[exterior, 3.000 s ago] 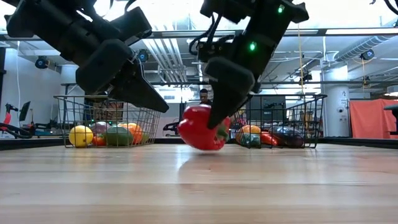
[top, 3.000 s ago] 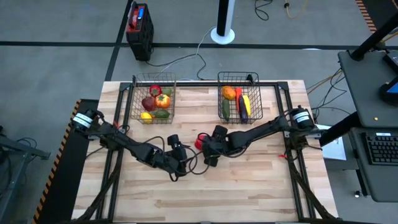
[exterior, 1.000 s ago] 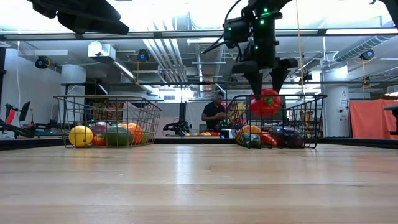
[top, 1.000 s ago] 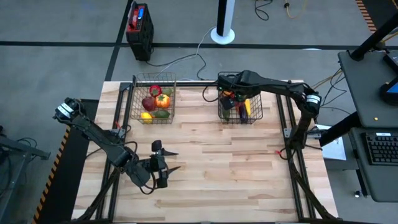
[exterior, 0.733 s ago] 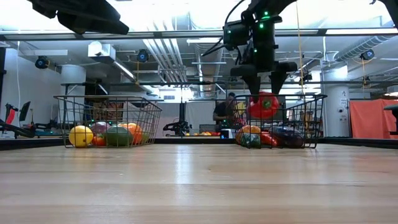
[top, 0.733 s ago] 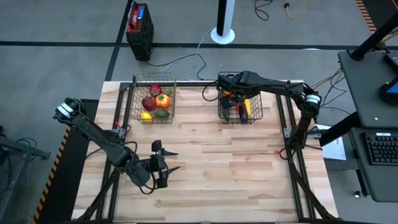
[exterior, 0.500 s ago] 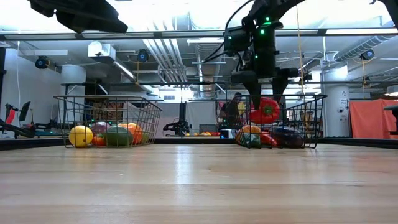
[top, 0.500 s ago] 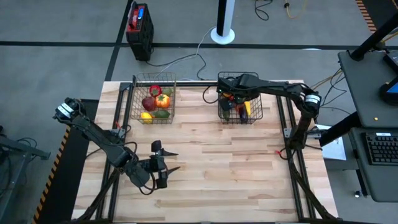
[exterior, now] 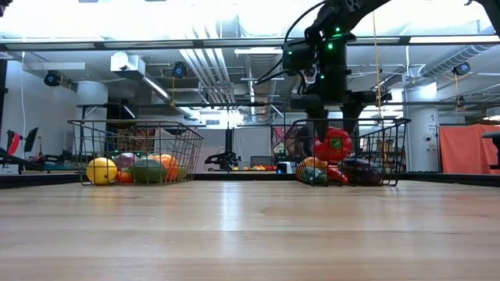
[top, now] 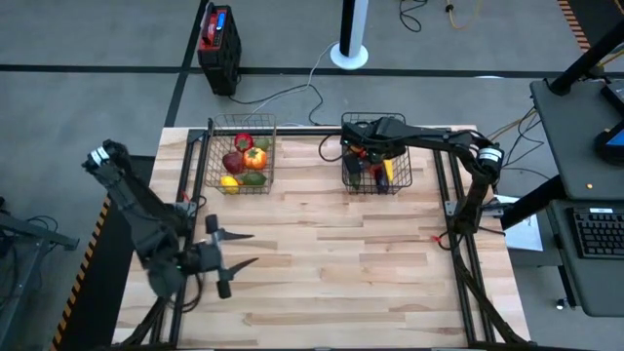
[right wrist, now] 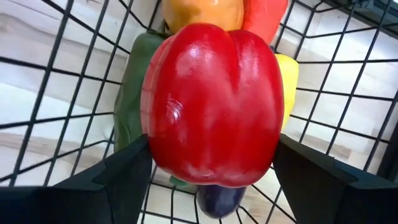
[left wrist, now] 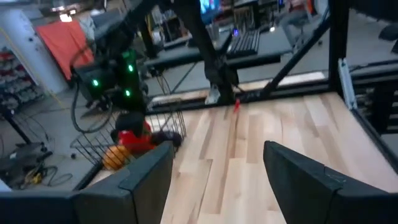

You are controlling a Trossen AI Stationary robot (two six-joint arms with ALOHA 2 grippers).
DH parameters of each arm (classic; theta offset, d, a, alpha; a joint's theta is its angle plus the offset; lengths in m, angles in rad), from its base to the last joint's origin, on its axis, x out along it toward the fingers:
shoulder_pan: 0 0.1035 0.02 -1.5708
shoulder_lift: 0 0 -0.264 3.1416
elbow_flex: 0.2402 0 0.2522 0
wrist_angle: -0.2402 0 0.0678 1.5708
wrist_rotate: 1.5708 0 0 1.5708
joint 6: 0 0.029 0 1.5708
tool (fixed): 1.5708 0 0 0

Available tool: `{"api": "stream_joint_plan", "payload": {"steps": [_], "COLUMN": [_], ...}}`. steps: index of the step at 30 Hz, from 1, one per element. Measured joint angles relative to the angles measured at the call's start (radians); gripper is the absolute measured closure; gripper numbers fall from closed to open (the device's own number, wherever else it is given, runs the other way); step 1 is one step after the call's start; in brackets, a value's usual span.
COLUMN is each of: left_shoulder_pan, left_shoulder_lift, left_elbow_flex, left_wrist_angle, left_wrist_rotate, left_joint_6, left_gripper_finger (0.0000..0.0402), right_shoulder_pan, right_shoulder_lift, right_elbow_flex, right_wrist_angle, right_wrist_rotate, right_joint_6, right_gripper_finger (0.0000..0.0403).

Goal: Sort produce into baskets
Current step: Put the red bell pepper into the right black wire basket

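Lighting's pretty even from the top camera on my end, flat overhead light, the bench (top: 322,253) looks bright with only soft shadows under the arms. The low camera is rougher: the ceiling lights (exterior: 234,16) blow out to white and there's a pale sheen on the wood in front. Everything in the far room sits a bit dark against that. The left wrist feed is smeared with motion blur, and its own fingers (left wrist: 311,180) are just soft dark shapes. Right wrist is crisp up close, with a small highlight on the red pepper (right wrist: 211,106), and the wire bars bow near the edges.
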Motion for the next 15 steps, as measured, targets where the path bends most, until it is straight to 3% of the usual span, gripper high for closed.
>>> {"api": "stream_joint_plan", "payload": {"steps": [15], "left_shoulder_pan": [-0.101], "left_shoulder_lift": [-0.020], "left_elbow_flex": [0.002], "left_wrist_angle": [-0.003], "left_wrist_rotate": [-0.159], "left_joint_6": [0.020], "left_gripper_finger": [0.0169], "right_shoulder_pan": [0.000], "right_shoulder_lift": [0.032], "right_elbow_flex": [-0.001], "right_wrist_angle": [0.015], "right_wrist_rotate": [-0.006], "right_joint_6": [-0.005], "right_gripper_finger": [0.0106]}}
